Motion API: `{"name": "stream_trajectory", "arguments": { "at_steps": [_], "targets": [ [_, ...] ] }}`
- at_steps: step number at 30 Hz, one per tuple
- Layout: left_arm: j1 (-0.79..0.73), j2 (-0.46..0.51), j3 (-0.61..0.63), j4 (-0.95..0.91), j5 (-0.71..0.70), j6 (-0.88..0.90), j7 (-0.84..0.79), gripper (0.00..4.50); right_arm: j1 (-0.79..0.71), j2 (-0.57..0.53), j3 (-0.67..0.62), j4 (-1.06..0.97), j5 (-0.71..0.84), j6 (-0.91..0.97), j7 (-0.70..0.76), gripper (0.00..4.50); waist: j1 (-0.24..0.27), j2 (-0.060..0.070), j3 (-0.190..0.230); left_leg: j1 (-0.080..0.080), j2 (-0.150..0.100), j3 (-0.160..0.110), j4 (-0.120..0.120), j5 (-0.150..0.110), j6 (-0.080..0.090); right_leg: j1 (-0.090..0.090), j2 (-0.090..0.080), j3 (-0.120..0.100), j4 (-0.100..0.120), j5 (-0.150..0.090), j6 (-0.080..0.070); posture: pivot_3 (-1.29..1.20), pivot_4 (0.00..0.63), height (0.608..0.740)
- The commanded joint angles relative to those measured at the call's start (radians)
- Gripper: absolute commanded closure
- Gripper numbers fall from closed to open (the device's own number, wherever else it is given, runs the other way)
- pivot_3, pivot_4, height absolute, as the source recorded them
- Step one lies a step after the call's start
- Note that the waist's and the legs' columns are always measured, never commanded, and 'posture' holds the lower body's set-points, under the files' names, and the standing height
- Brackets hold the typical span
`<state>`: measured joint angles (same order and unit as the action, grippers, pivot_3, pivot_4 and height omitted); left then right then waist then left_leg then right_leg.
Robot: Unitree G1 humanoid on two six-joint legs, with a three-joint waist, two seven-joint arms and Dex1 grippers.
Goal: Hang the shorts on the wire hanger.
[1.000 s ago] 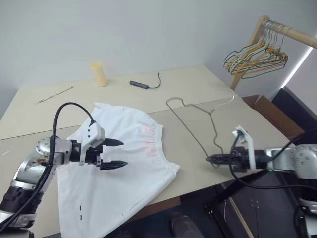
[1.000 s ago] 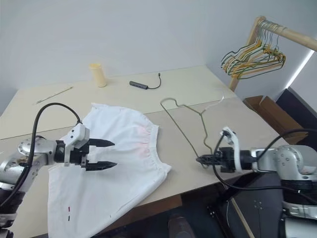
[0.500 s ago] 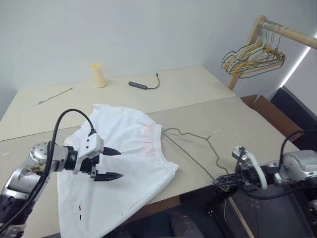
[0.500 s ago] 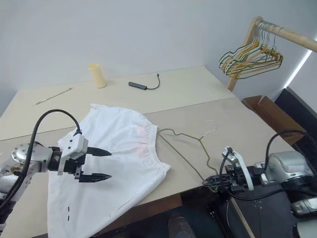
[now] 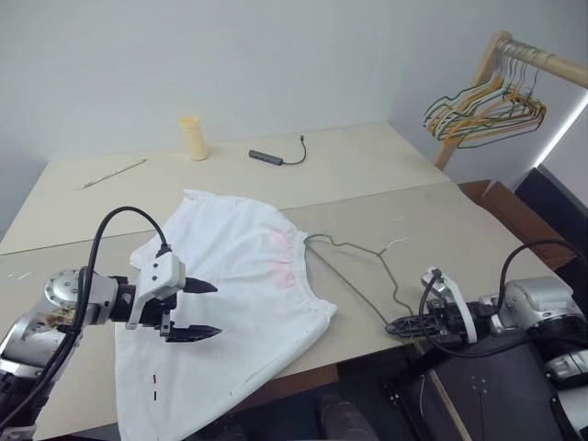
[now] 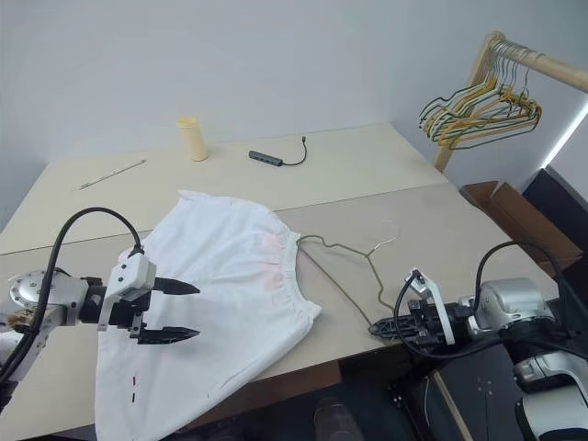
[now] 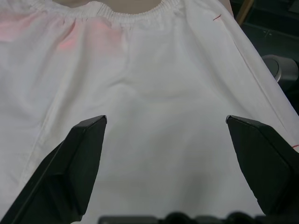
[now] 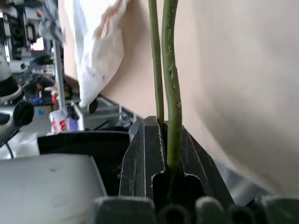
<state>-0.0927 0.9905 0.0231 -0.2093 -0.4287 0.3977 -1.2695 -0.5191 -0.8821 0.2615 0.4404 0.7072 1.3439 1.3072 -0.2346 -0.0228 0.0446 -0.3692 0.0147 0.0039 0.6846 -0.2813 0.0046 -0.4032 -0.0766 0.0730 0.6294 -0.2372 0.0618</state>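
The white shorts [image 5: 241,276] lie spread flat on the table, gathered waistband toward the right, with a faint pink patch near it. My left gripper [image 5: 213,310] hovers open over the shorts' middle, and the cloth [image 7: 154,93] shows between its black fingers [image 7: 79,158]. The wire hanger [image 5: 349,284] lies on the table just right of the waistband, its far corner next to the cloth. My right gripper [image 5: 393,326] is at the table's front edge, shut on the hanger's near corner; two wire strands [image 8: 170,70] run out of its closed jaws.
A yellow cup [image 5: 191,138], a black adapter with its cable [image 5: 266,158] and a thin stick [image 5: 112,173] lie at the table's [image 5: 441,220] far side. A wooden rail with coloured hangers [image 5: 487,106] stands at the far right. A brown box [image 5: 514,216] sits beyond the table's right edge.
My right gripper has sunk toward the table's front edge, and the hanger it holds has gone from tilted up to lying flat beside the waistband. The left gripper stays open over the shorts.
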Motion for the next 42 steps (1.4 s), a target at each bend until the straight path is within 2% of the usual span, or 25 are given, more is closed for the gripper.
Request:
{"name": "stream_trajectory", "arguments": {
  "at_steps": [1,14,24,42],
  "targets": [
    [0.006,0.000,0.022,-0.032,-0.002,-0.008,0.010,0.03,-0.020,-0.003,-0.019,0.017,-0.018,-0.025,0.033,4.50,0.000,0.000,0.000,0.000,0.000,0.000,0.000,0.000,0.000,0.000,0.000,0.000,0.000,0.000,0.000,-0.21,0.000,0.740],
    [0.025,-0.001,0.028,-0.045,0.000,-0.013,0.033,0.03,0.022,0.023,0.005,-0.066,-0.018,0.002,0.071,4.50,0.001,0.000,0.000,0.000,0.000,0.000,0.000,0.000,0.000,0.000,0.000,0.000,0.001,0.001,-0.001,-0.19,0.000,0.740],
    [0.021,-0.013,0.009,-0.042,0.005,-0.018,0.044,0.03,-0.016,0.031,-0.013,0.037,-0.070,-0.038,0.053,4.50,0.001,0.000,0.000,0.000,0.000,0.000,0.000,0.000,0.000,0.000,0.000,0.000,0.001,0.001,-0.002,-0.20,0.000,0.740],
    [0.025,-0.013,0.013,-0.044,0.021,-0.023,0.044,0.03,-0.006,0.008,0.085,-0.070,-0.106,-0.085,0.183,4.50,0.001,0.000,0.000,0.000,0.000,-0.001,0.001,0.000,0.000,0.000,0.000,0.000,0.001,0.001,-0.002,-0.19,0.000,0.740]
  ]
}}
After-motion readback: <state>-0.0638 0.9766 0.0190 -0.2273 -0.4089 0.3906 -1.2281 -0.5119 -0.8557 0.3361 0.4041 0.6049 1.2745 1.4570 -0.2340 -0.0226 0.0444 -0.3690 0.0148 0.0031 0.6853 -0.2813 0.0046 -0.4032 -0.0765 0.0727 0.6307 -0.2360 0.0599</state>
